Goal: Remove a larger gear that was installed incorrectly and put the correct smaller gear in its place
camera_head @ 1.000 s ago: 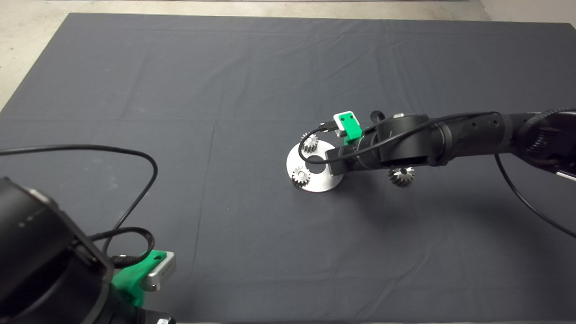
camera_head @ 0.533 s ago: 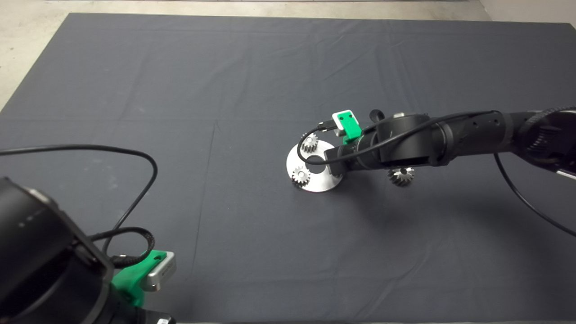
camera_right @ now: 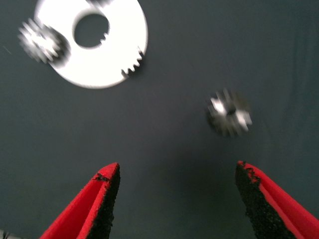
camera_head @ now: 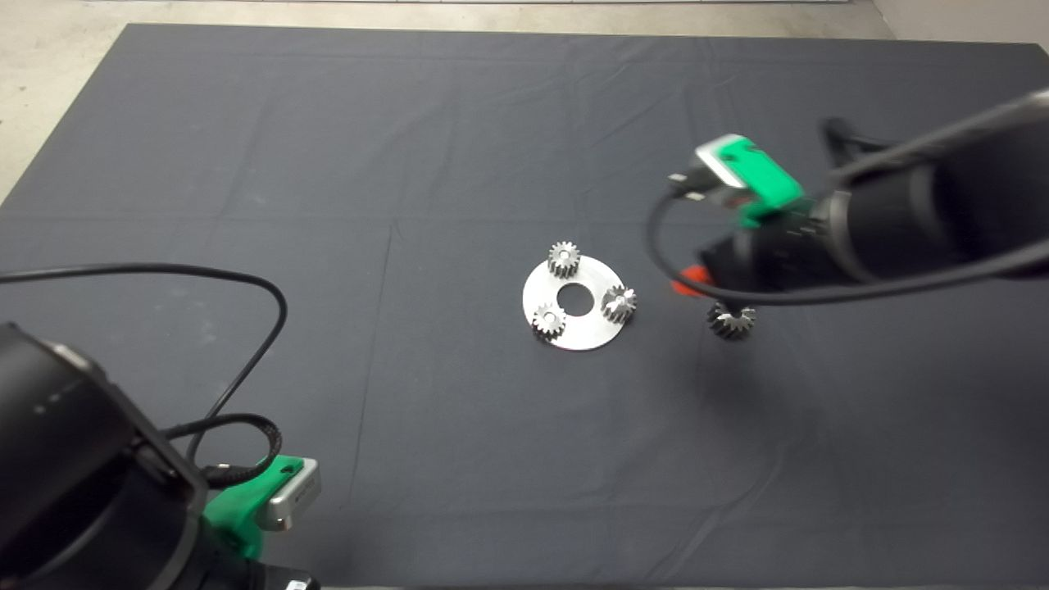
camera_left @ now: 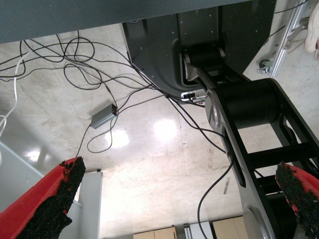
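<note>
- Dark mat (camera_head: 459, 147) over the desk, faintly creased, pale floor along its far edge.
- Right arm (camera_head: 918, 221) in from the right, held above the mat, off to the right of the disc.
- Right gripper (camera_right: 177, 169) wide open, nothing between its pads, hanging over bare mat near the larger gear; only a bit of red finger visible from the head view.
- Left arm (camera_head: 74, 483) parked at the lower left corner, its cable (camera_head: 205, 283) looping over the mat.
- Left gripper (camera_left: 179, 167) wide open and holding nothing, pointed at floor, loose cables and the robot's black frame beyond the mat.
- Round steel disc (camera_head: 583, 332) flat near the middle of the mat, centre hole open.
- Larger gear (camera_head: 731, 319) on the mat itself, off the disc to its right, apart from it and touching nothing else.
- Smaller gear (camera_head: 619, 303) seated on the disc at its right rim, the nearest of the three to the larger gear.
- Second small gear (camera_head: 564, 259) on the disc's far rim.
- Third small gear (camera_head: 548, 321) on the disc's near-left rim, all three spaced around the hole.
</note>
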